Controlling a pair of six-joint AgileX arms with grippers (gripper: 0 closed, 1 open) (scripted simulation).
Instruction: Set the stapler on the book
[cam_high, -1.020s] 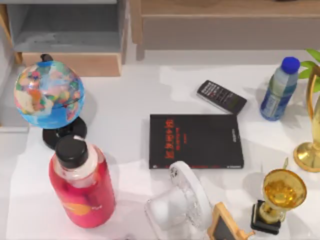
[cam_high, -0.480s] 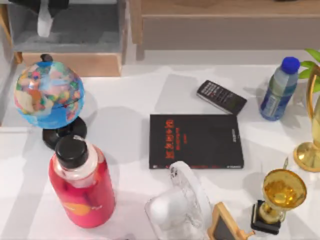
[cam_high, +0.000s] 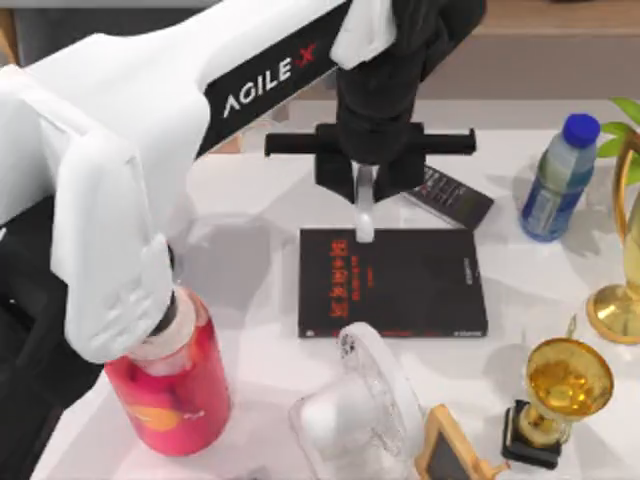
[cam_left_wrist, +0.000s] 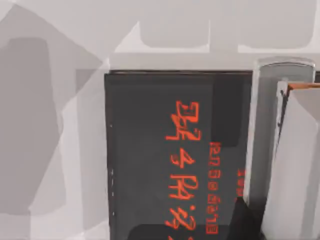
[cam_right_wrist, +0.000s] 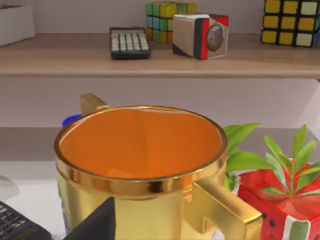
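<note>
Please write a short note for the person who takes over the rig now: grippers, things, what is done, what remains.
Left gripper: shut on the stapler, hanging over the far edge of the book.
Right gripper: state cannot be told; its wrist view faces a gold cup.
Book: flat on the table's middle, between the remote and the fan.
Done: stapler picked up and brought to the book.
Left: lower it onto the cover, release, withdraw.

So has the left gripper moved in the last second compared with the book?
Yes. The left gripper, holding the stapler, has swung in from the top view's upper left and now hangs over the far edge of the book, which hasn't shifted.
</note>
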